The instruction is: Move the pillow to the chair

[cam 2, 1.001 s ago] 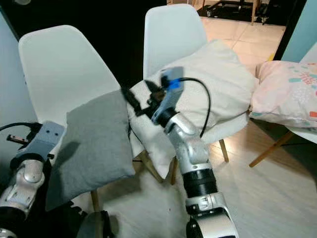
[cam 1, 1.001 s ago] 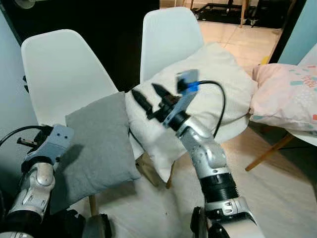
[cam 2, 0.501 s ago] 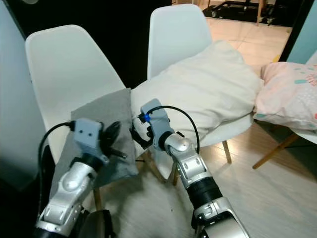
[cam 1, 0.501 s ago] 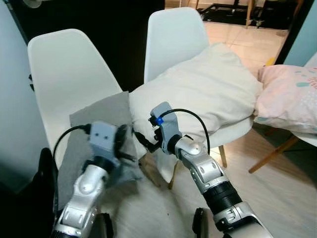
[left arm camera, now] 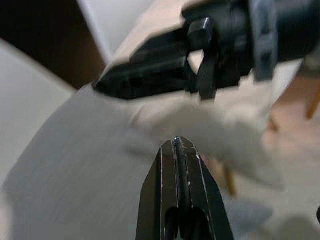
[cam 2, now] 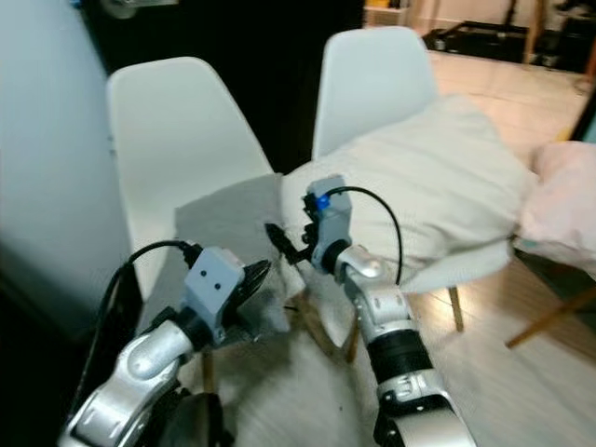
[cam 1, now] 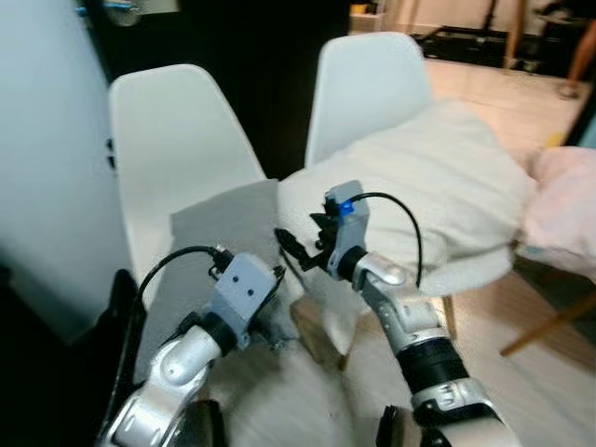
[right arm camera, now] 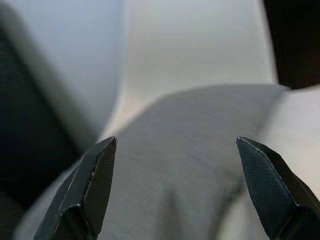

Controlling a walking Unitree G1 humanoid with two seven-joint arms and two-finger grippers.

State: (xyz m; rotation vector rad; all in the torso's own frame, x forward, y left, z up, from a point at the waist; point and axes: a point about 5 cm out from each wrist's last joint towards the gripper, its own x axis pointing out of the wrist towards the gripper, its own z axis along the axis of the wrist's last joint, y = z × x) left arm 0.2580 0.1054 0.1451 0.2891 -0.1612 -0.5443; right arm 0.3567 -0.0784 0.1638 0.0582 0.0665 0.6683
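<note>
1. Nearest to you, the left end effector (cam 2: 250,279) sits low over the front corner of the grey pillow (cam 1: 223,223). In the left wrist view its fingers (left arm camera: 181,172) are pressed together with nothing between them, hovering just above the grey fabric.

2. Just beyond it, the right end effector (cam 1: 300,253) reaches in at the seam where the grey pillow meets the large cream pillow (cam 1: 438,186). In the right wrist view its fingers (right arm camera: 95,172) are spread wide with only grey fabric visible between them, so it grips nothing.

3. The grey pillow lies flat on the seat of the left white chair (cam 1: 172,130), its front edge hanging past the seat rim. If that is your target pillow and chair, judge the placing as essentially done, with only freeing and withdrawing both arms left.

4. Farther back, the cream pillow rests on the second white chair (cam 1: 368,79), touching the grey one along its side.

5. At the far right edge, part of a pink pillow (cam 1: 563,196) lies beside the cream one, too blurred to describe further.
</note>
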